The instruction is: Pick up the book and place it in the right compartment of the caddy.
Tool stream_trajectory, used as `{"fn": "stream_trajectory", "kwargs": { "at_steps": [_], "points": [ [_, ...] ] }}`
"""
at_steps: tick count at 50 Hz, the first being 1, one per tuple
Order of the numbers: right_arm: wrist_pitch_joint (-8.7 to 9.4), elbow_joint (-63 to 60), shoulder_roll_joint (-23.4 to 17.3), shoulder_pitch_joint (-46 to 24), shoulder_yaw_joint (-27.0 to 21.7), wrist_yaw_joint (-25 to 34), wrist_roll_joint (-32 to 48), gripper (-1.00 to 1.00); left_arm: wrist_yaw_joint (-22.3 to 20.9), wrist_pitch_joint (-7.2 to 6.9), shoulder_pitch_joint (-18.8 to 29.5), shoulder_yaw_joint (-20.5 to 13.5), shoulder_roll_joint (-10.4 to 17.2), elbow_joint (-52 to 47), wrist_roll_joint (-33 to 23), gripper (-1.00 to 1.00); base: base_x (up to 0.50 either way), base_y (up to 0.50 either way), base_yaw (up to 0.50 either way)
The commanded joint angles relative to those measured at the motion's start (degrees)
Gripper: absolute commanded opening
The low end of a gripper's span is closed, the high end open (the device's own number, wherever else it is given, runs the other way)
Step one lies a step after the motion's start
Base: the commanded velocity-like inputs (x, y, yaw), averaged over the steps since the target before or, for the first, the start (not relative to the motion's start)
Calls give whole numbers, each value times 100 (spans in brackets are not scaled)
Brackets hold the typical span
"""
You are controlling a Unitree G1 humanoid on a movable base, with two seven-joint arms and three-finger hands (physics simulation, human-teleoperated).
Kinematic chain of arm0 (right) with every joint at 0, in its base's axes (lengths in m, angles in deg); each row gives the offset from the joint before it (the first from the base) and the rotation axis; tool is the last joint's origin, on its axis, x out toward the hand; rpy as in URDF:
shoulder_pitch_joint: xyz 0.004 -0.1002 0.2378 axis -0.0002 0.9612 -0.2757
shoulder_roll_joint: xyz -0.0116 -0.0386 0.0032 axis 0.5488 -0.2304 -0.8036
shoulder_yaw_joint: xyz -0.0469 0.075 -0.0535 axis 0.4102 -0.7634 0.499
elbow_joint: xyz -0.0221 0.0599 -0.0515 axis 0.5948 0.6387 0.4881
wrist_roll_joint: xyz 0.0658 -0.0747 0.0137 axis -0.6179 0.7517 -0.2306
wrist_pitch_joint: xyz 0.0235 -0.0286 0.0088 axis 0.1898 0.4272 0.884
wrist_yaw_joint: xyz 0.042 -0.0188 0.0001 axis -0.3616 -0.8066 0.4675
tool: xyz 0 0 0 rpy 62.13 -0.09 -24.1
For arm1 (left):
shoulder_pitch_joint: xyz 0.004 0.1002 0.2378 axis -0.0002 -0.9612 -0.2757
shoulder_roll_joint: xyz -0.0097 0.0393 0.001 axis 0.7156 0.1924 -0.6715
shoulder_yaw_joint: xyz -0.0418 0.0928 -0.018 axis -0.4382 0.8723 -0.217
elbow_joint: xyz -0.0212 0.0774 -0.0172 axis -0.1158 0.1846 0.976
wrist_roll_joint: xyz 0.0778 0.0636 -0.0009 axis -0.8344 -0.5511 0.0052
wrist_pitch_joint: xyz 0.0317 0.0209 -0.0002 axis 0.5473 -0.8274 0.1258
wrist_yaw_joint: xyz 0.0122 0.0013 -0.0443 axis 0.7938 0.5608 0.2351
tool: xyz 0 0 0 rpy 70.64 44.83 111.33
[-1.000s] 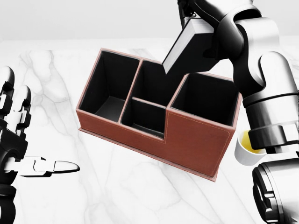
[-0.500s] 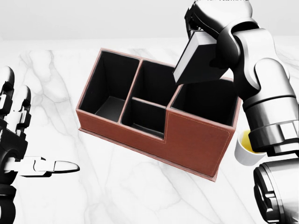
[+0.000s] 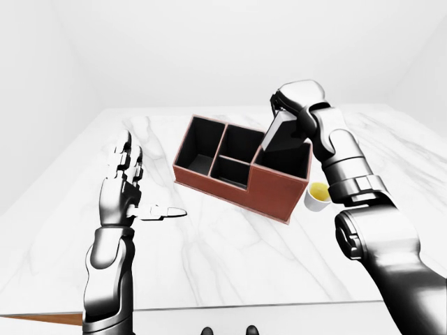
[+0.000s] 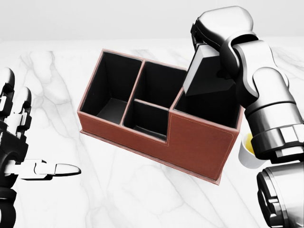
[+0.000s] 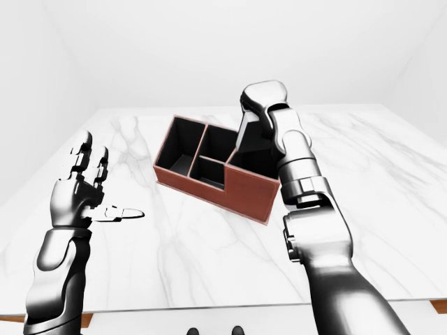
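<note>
A brown leather caddy [image 4: 190, 145] with black compartments stands on the white marble table [image 4: 118, 190], mid-picture in the head view. My right hand [image 4: 211, 40] is shut on a dark book [image 4: 204, 73] with a pale page edge. The book tilts, its lower end dipping into the caddy's right compartment [image 4: 209, 107]. My left hand [image 4: 21, 142] hovers open at the left of the head view, well apart from the caddy, thumb pointing right.
A small white cup [image 4: 247, 152] of yellow liquid stands just right of the caddy, partly behind my right forearm [image 4: 273, 114]. In the left-eye view the table's near edge [image 3: 209, 307] runs along the bottom.
My right hand has carried the book to the right and downward, from above the caddy's middle compartments to its right compartment. The left hand and caddy have stayed put.
</note>
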Motion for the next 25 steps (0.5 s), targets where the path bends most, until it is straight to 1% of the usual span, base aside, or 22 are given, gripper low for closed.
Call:
{"fn": "stream_trajectory", "kwargs": {
  "at_steps": [1,13,25],
  "points": [
    [0,157,-10,-41,-6,-304,214,-100,12,0,-2,-3,-2,-8,-2,100,0,0,0],
    [0,367,-11,-6,28,-462,420,-100,6,0,-2,-2,-1,-7,2,100,0,0,0],
    [0,762,36,-124,87,-717,553,-100,20,0,-3,-4,-5,-16,12,100,0,0,0]
  ]
}}
